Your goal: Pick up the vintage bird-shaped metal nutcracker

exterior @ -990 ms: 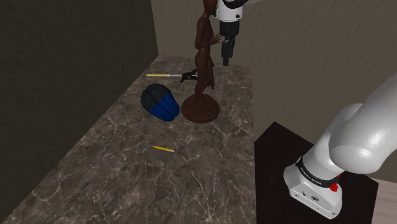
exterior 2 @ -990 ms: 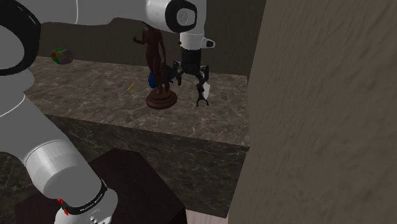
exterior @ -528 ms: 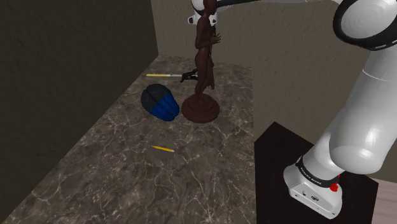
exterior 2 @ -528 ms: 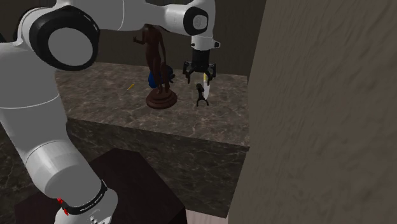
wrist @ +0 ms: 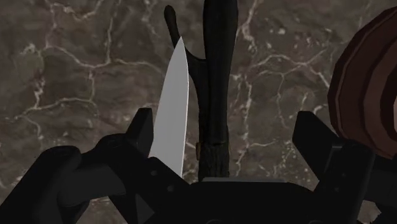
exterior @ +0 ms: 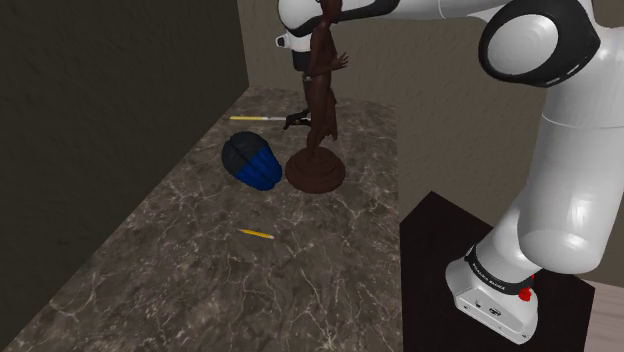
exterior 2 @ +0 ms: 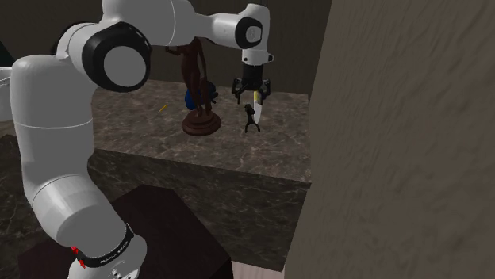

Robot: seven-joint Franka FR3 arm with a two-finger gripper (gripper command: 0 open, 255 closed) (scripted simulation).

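The nutcracker (wrist: 214, 95) is a slim black piece lying flat on the marble counter (exterior: 200, 270), right beside a knife's white blade (wrist: 174, 108). In the second exterior view it is the small black shape (exterior 2: 249, 124) about midway between the counter's front and back. In the shoulder view the nutcracker (exterior: 297, 119) lies behind the brown statue (exterior: 320, 95). My gripper (exterior 2: 251, 95) hangs straight above it, a little off the counter. Its fingers (wrist: 142, 127) stand open on either side of nutcracker and blade, touching neither. The gripper (wrist: 226, 130) holds nothing.
The tall brown statue's round base (wrist: 369, 95) sits close beside one finger. A blue and black helmet-like object (exterior: 250, 160) lies next to the base (exterior: 315, 172). The knife's yellow handle (exterior: 245, 118) points toward the left wall. A yellow pencil (exterior: 255, 233) lies mid-counter. Walls close the back and right.
The hand has swung to the shoulder view's left, behind the statue's head, and now sits over the nutcracker. The fingers have stayed open. Nothing on the counter has moved.
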